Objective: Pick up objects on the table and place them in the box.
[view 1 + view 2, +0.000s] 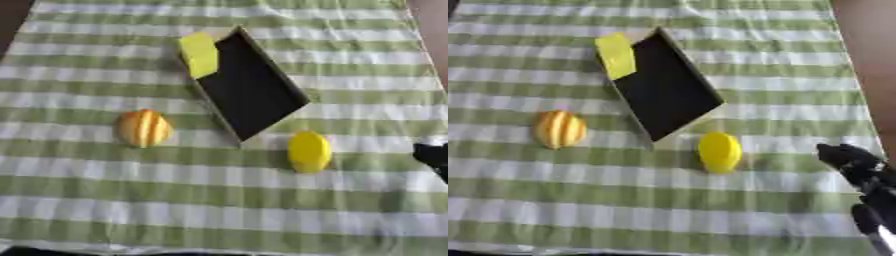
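Right robot hand (pixel 859 167): black, entering at the desk's right edge, low in the right eye view; holds nothing and touches nothing. Whether its fingers are straight or curled cannot be told. Left robot hand: not seen in either view.

Desk (pixel 79 200): covered by a green-and-white striped cloth, with bare brown surface showing at the far right.

Box (pixel 249 85): shallow, dark inside, pale rim; lies askew near the desk's middle, one corner pointing toward the near edge. Looks empty apart from item 1.

Item 1, yellow block (pixel 199 54): rests on the box's far left corner, over the rim. Whether it sits fully inside cannot be told.

Item 2, yellow oval (pixel 309 151): lies on the cloth just beside the box's near corner, toward the right edge. Nearest item to the right robot hand, though apart from it.

Item 3, orange striped bread roll: lies on the cloth left of the box, well apart from the right robot hand.

Step in hand, as judged: reach for the oval. Advice: approach from the right with fingers spread, close across the oval's narrow width so its rounded form does not roll, lift clear of the rim, then release over the dark interior.
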Controlling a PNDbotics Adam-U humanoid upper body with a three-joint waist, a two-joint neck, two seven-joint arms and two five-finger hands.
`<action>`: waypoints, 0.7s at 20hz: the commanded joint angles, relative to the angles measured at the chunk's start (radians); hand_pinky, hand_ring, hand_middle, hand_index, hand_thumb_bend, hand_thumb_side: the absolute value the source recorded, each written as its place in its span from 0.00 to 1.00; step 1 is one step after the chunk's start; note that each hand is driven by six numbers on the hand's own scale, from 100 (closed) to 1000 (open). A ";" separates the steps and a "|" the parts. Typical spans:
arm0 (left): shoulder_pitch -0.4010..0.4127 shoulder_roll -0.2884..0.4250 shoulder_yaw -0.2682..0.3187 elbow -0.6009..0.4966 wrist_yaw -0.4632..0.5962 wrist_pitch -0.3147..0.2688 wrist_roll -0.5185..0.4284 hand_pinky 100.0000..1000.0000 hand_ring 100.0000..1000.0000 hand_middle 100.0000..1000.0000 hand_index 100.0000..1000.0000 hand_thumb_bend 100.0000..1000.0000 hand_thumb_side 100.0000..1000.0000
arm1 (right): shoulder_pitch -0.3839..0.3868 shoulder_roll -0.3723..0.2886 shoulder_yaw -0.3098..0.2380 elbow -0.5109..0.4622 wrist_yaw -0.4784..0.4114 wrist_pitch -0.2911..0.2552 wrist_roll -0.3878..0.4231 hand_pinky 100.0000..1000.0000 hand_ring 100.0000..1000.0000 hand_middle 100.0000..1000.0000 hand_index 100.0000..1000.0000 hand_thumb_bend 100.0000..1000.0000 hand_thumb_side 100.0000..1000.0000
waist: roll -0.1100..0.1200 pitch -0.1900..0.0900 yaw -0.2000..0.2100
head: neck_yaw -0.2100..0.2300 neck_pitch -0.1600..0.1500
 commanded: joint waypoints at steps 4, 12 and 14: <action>-0.007 0.025 0.001 -0.014 0.020 -0.020 -0.023 0.72 0.80 0.71 0.75 0.00 0.54 | 0.005 -0.011 -0.002 -0.014 -0.001 -0.087 0.066 1.00 1.00 0.89 1.00 0.00 0.41 | 0.003 -0.018 -0.001 | 0.003 -0.005; -0.007 0.028 0.001 -0.011 0.022 -0.036 -0.038 0.72 0.80 0.71 0.75 0.00 0.53 | 0.002 -0.057 -0.024 -0.014 0.042 -0.102 0.025 1.00 1.00 0.88 1.00 0.00 0.41 | -0.001 -0.024 -0.004 | -0.003 0.000; -0.009 0.029 -0.002 -0.012 0.017 -0.035 -0.037 0.72 0.79 0.71 0.75 0.00 0.52 | -0.003 -0.086 -0.028 -0.014 0.061 -0.098 0.001 1.00 1.00 0.88 1.00 0.00 0.41 | -0.003 -0.027 -0.001 | -0.007 0.001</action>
